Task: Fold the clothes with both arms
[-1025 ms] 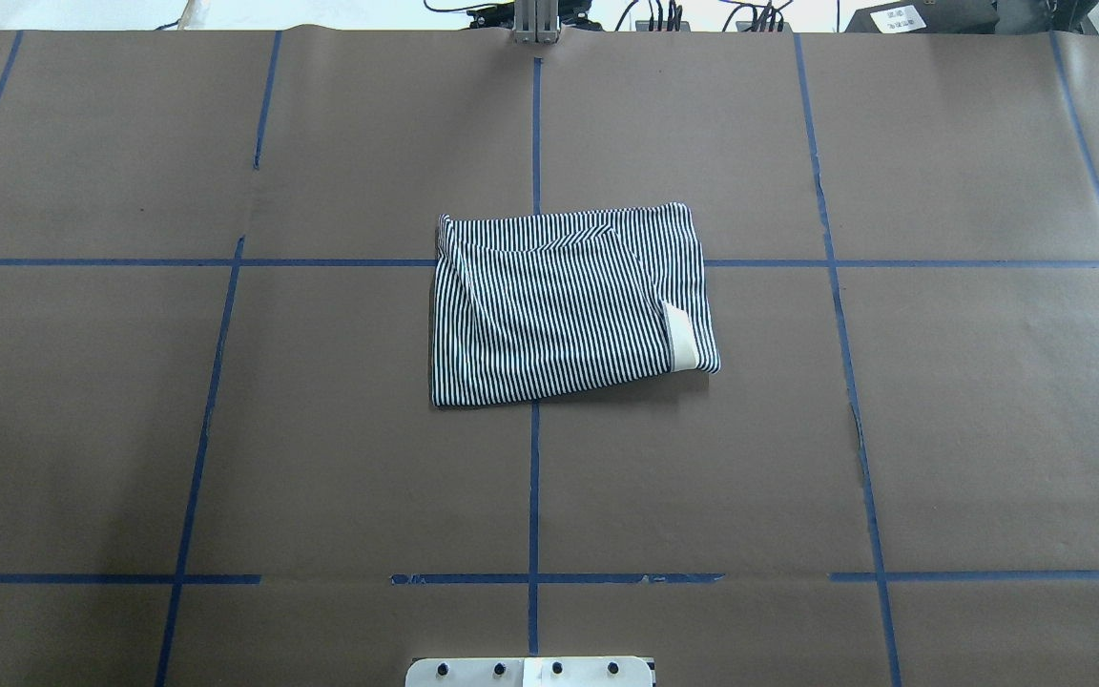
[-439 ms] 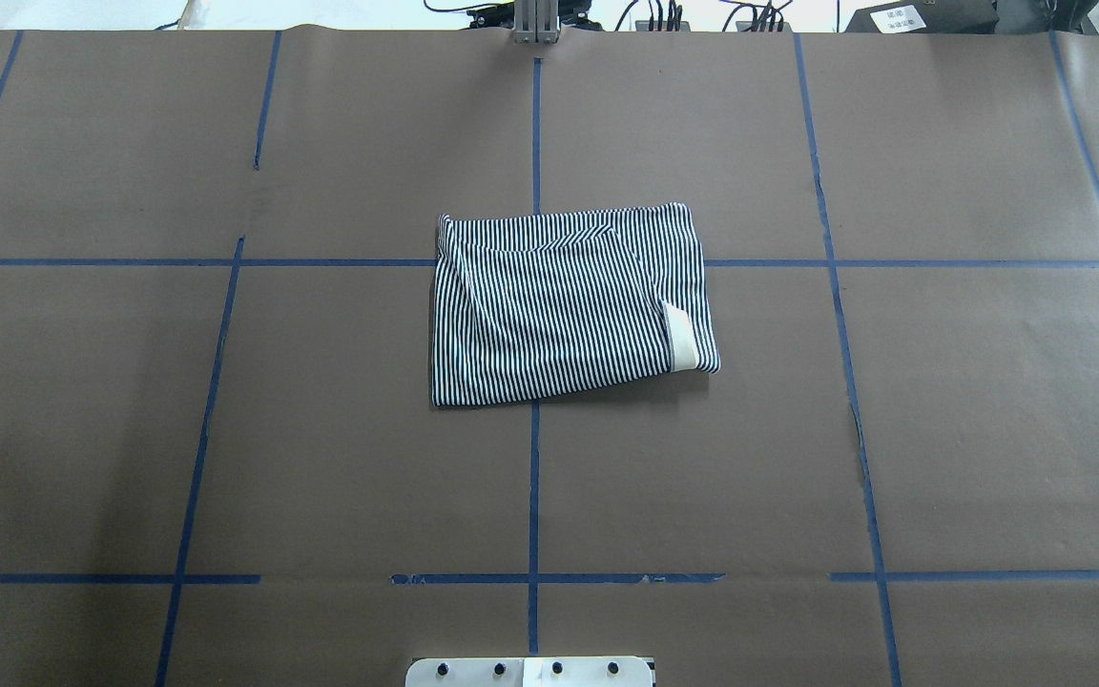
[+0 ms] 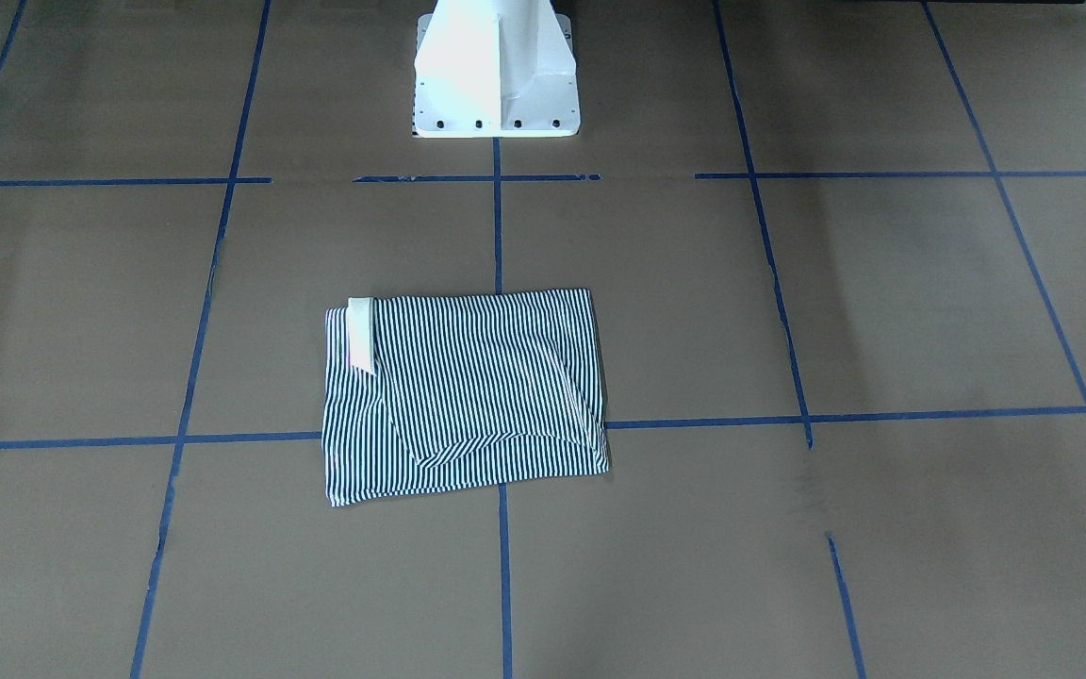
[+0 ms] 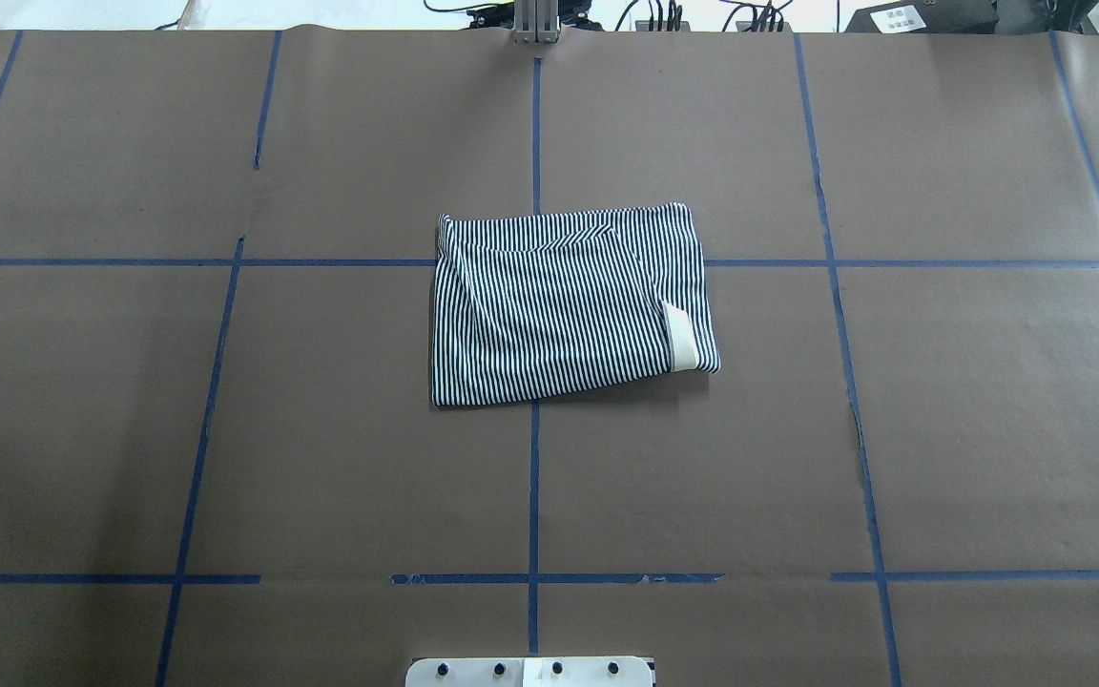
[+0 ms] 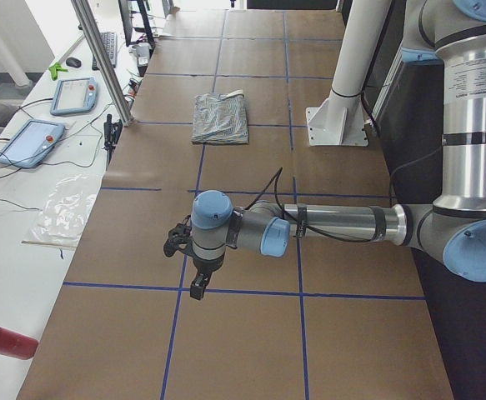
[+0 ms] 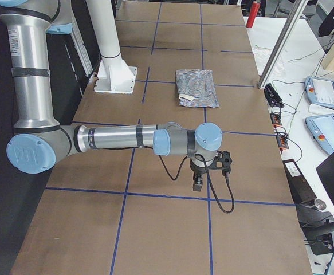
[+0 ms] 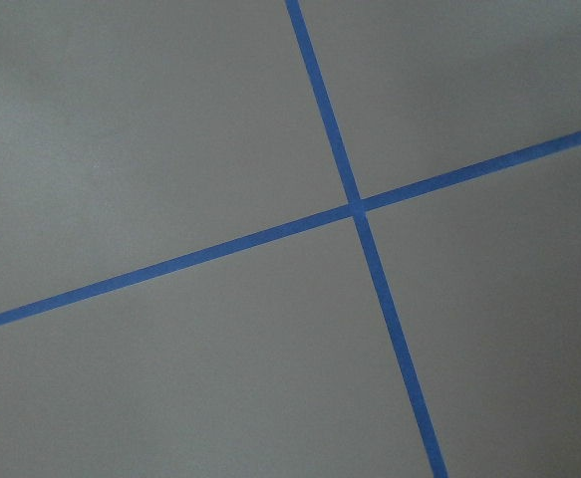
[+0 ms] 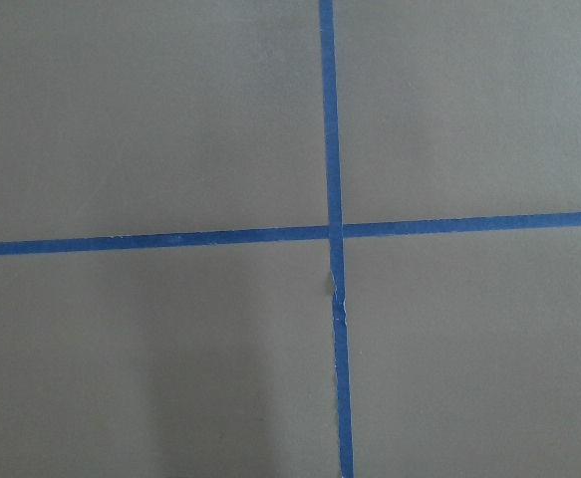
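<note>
The clothes are one striped polo shirt (image 4: 559, 305), folded into a compact rectangle at the table's middle, with a strip of cream collar (image 4: 683, 348) showing at one corner. The same bundle (image 3: 463, 396) lies flat in the front-facing view. No arm touches it. My left gripper (image 5: 196, 288) hangs over bare paper far from the shirt (image 5: 220, 118); I cannot tell whether it is open or shut. My right gripper (image 6: 198, 184) hangs likewise at the other end, away from the shirt (image 6: 196, 87), its state also unclear. Both wrist views show only brown paper and blue tape.
Brown paper with a blue tape grid (image 4: 534, 496) covers the table. The white pedestal base (image 3: 496, 66) stands at the robot's edge. Tablets (image 5: 30, 142) and cables lie on a side bench, with a metal post (image 5: 101, 58) and a red cylinder (image 5: 5, 340).
</note>
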Controlling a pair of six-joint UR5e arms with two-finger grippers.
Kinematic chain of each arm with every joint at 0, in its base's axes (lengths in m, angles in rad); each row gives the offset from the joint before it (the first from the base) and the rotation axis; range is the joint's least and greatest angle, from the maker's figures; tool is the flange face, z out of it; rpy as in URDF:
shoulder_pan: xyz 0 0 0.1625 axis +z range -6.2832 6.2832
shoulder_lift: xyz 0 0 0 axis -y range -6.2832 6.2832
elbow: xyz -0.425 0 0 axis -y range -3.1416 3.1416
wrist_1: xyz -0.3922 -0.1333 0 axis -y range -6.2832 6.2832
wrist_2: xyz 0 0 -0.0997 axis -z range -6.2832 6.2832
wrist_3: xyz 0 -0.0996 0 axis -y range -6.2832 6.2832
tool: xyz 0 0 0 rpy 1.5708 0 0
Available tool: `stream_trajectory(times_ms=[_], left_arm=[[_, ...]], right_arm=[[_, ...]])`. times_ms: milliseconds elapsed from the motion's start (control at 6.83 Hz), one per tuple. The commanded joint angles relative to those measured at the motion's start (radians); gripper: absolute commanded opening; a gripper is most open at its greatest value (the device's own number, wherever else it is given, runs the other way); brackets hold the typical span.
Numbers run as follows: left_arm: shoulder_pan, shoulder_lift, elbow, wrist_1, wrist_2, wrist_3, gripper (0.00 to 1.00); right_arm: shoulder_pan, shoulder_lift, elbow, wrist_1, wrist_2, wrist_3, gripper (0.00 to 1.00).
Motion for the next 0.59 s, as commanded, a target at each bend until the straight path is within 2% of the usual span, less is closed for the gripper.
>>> stream_trajectory(times_ms=[0, 439], left_arm=[[0.000, -0.004, -0.001, 0.001, 0.000, 0.000, 1.00], [0.000, -0.006, -0.001, 0.004, -0.006, -0.006, 1.00]], right_arm=[[-0.006, -0.004, -0.018, 0.030, 0.001, -0.005, 1.00], [-0.006, -0.004, -0.026, 0.031, 0.004, -0.009, 1.00]])
